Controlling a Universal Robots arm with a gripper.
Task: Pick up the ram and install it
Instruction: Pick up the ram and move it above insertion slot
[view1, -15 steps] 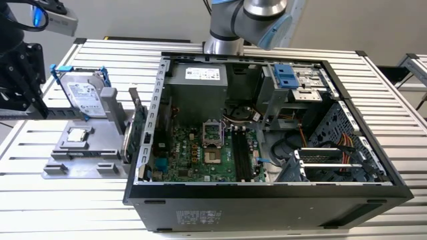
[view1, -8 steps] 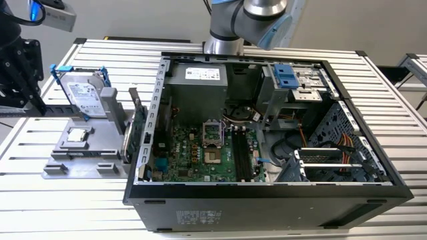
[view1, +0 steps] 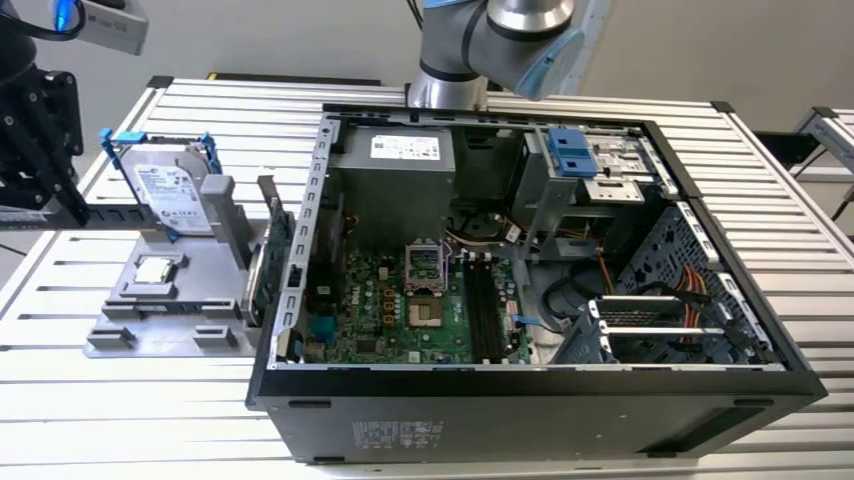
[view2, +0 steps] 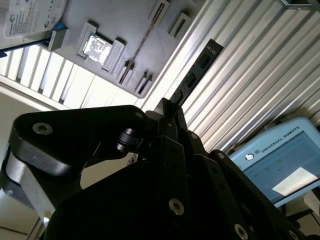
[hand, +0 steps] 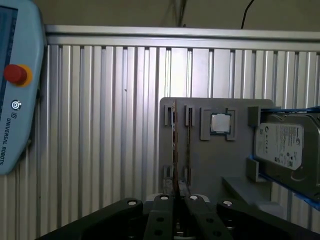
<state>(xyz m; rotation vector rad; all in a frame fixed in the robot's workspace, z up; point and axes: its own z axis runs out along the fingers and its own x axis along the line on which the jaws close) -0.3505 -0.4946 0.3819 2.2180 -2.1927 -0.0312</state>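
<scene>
The ram (view2: 197, 72) is a long dark stick with black chips. It juts out from my gripper (view2: 170, 105), which is shut on its near end. In the first wrist view the ram (hand: 175, 145) appears edge-on as a thin brown line running out from between the fingers of my gripper (hand: 177, 194). It hangs high over the ribbed table and the grey fixture (hand: 220, 160). The open computer case (view1: 534, 400) lies on its side, and the long black memory slots (view1: 478, 305) on its green board hold nothing.
The grey fixture (view1: 147, 310) holds a hard drive (view1: 174, 195) in a blue frame and a square silver processor (view1: 156, 268). A green expansion card (view1: 278, 250) stands upright between fixture and case. A teach pendant (hand: 15, 85) lies on the table. The arm's base (view1: 454, 80) rises behind the case.
</scene>
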